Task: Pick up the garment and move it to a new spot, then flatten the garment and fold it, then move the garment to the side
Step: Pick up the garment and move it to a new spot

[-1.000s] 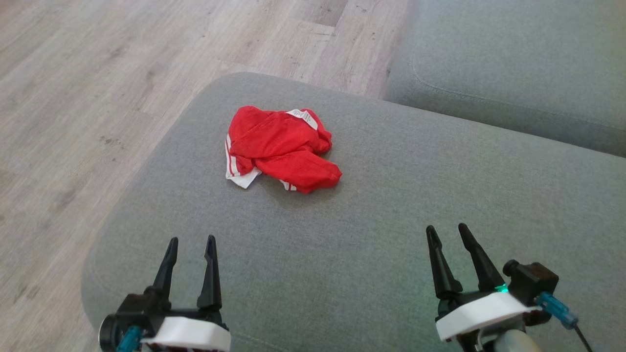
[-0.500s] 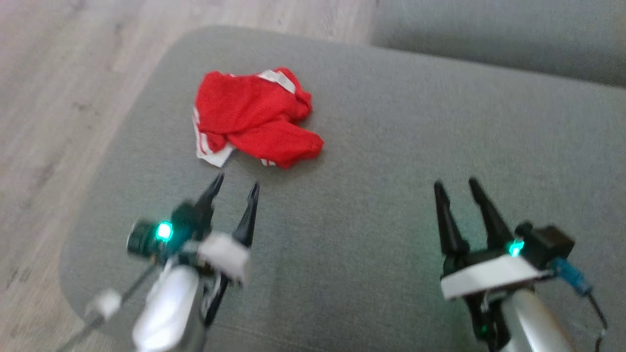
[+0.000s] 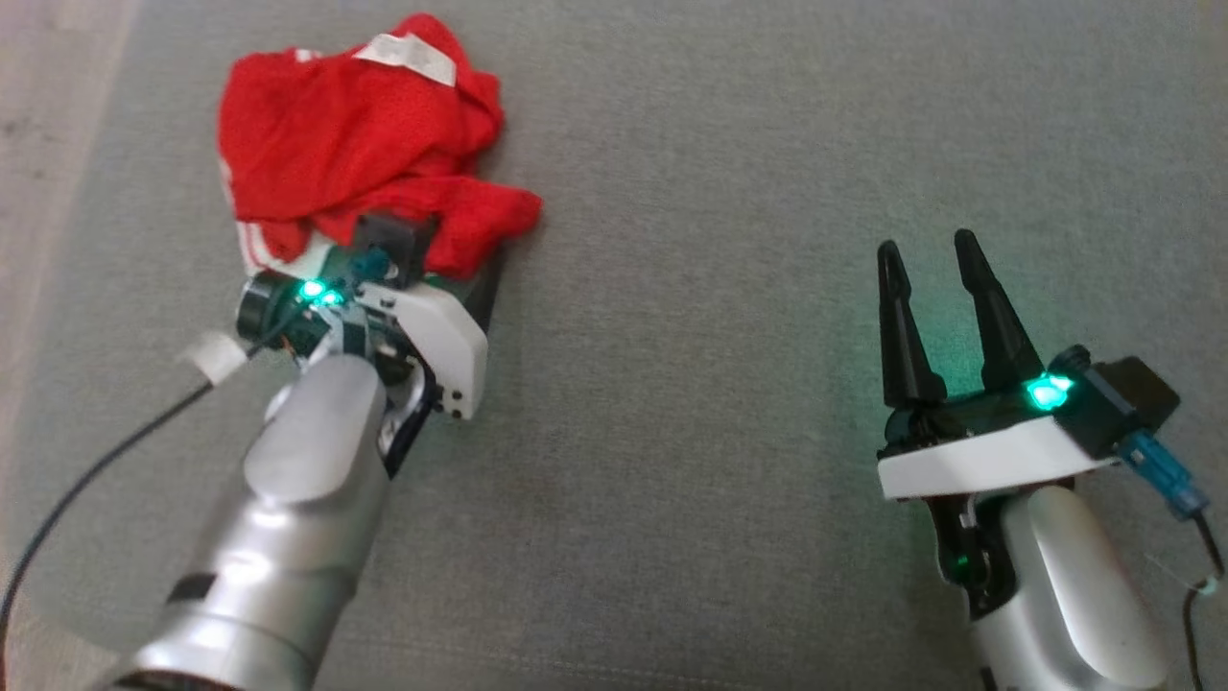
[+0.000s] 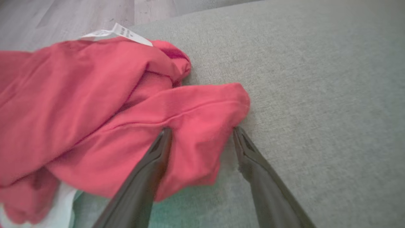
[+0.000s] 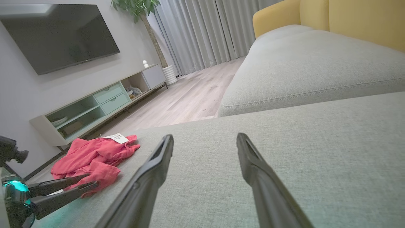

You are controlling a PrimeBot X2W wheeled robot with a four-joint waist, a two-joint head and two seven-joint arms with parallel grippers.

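1. The left hand (image 4: pixel 202 129) has left its rest spot at 7 o'clock in the head view and pushed forward to the red garment (image 3: pixel 355 144). A second ago it sat well short of it.
2. The head camera dipped over the same second. The garment's slide toward 11 o'clock in that view is the camera's doing; the heap's shape looks the same as before.
3. Left hand: fingers apart, straddling the near lobe of the garment. One finger presses into the cloth on the lobe's 9 o'clock side. The other rests on bare sofa cushion (image 3: pixel 720 192) at the lobe's 3 o'clock edge. It is not clamped yet and nothing is lifted.
4. Garment: a crumpled heap lying on the grey cushion. The floor (image 3: pixel 38 96) is just beyond at 9 o'clock. A white label (image 3: pixel 403 56) sits on top at the heap's 12 o'clock.
5. Right hand (image 3: pixel 929 242): fingers apart and empty, over bare cushion at 4 o'clock in the head view. It is well apart from the garment and has also moved, though less than the left.
6. Reading: the reach for the first pick looks finished, and closing on the lobe is the next call.
7. Risk: the hand may catch only one fold, so the rest of the slack cloth may trail or slip free when raised.
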